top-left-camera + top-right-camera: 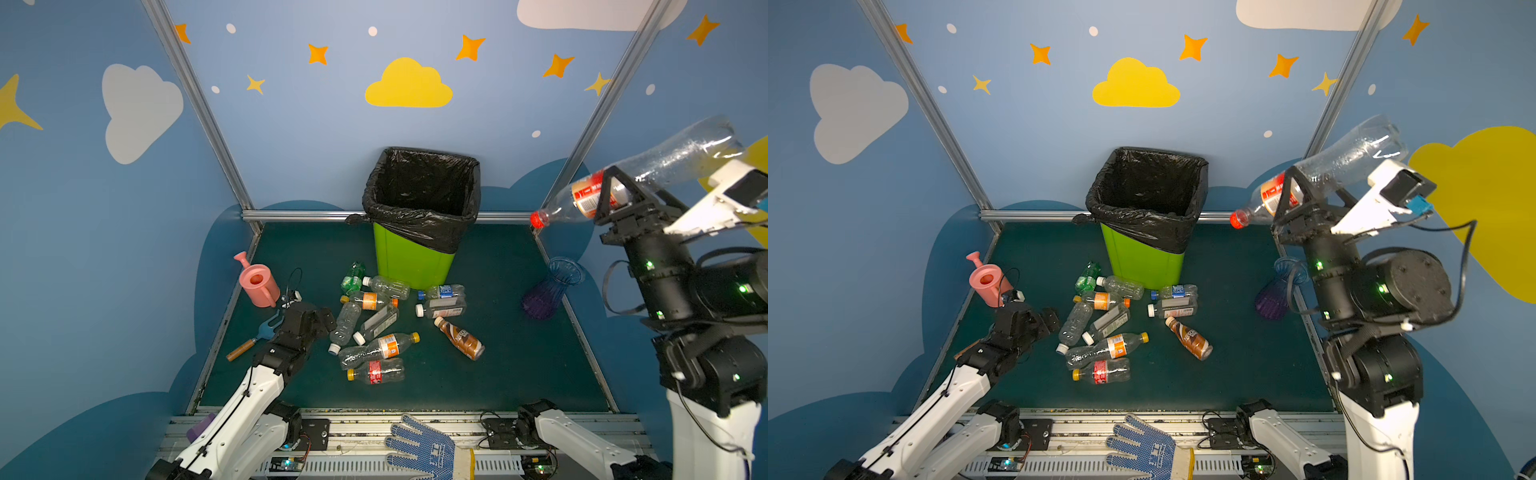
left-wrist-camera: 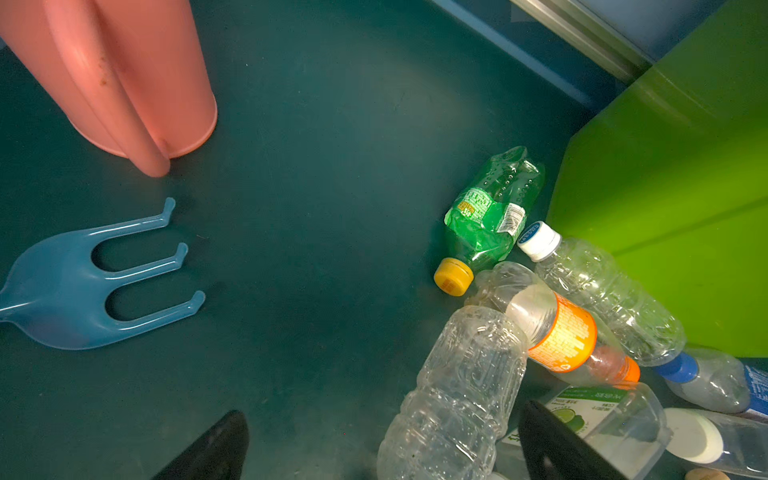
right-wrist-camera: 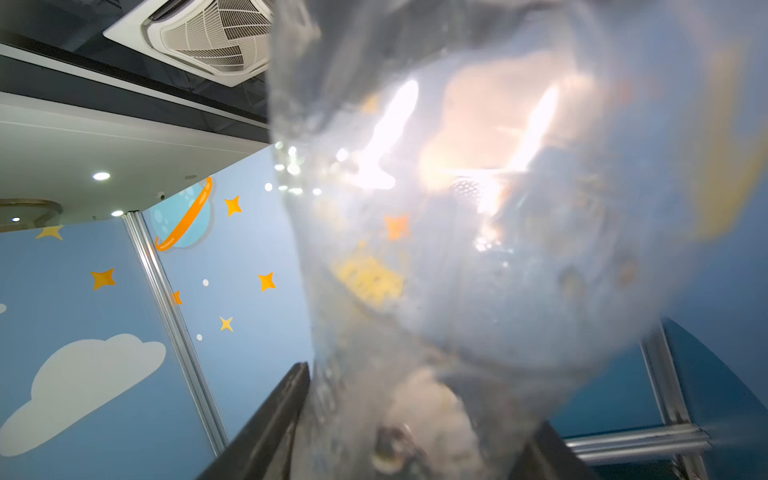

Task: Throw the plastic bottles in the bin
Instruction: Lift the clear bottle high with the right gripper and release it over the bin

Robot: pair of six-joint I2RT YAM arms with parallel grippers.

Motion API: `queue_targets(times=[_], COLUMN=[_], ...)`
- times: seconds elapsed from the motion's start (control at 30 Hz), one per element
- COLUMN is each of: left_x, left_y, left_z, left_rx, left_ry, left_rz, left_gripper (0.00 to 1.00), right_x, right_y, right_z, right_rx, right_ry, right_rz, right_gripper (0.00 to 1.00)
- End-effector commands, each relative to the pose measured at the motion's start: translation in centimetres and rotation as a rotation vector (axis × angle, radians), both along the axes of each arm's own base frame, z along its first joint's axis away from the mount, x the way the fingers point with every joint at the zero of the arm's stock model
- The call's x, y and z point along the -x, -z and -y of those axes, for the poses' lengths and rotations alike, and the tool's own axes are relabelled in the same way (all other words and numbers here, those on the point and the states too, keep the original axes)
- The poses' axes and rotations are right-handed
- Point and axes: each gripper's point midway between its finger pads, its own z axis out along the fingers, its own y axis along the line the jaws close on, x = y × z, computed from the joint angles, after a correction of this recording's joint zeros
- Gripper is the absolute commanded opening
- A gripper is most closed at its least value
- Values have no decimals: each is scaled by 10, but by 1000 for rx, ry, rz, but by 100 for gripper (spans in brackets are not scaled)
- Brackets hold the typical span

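While your right gripper [image 1: 614,189] hangs high at the right in both top views, its jaws grip the red-capped bottle [image 1: 673,160], which is tilted cap-down toward the bin [image 1: 411,262] but off to the bin's right, not over it. The other plastic bottles [image 1: 374,328] lie on the mat [image 1: 498,374] in front of the bin. Your left gripper [image 1: 318,322] sits low beside that pile, jaws wide, empty.

Left wrist: fingers [image 2: 216,449] spread, pile and green bin wall [image 2: 665,187] close.

Right wrist: the bottle [image 3: 478,249] fills the view between the fingers, blurred.
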Motion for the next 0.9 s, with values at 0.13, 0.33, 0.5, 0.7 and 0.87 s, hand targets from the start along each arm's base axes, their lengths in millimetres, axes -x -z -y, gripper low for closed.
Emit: queue_targets(times=[0.13,0.33,0.5,0.7,0.87], left_x=[-7,-2,-3,-11,-26], left_y=[-11,-18,-24,-28,-32], left_z=[4,-5,-5,-2,8], left_rx=[37,15,14,-11,-10], left_ry=[-2,-26,-17,10,49], left_rz=[22,35,59,50,44], left_gripper=[100,100,100,100,100], right_x=[-200,-154,-95,-92,-113], right_y=[105,8,-31,1,65], right_z=[-145,-106,-70,-47,-24], right_rx=[180,150,56,96,51], right_ry=[-418,-262,-203,-141,-107], right_rz=[-460,-189,19,-74,-224], right_gripper=[78,98,98,98,98])
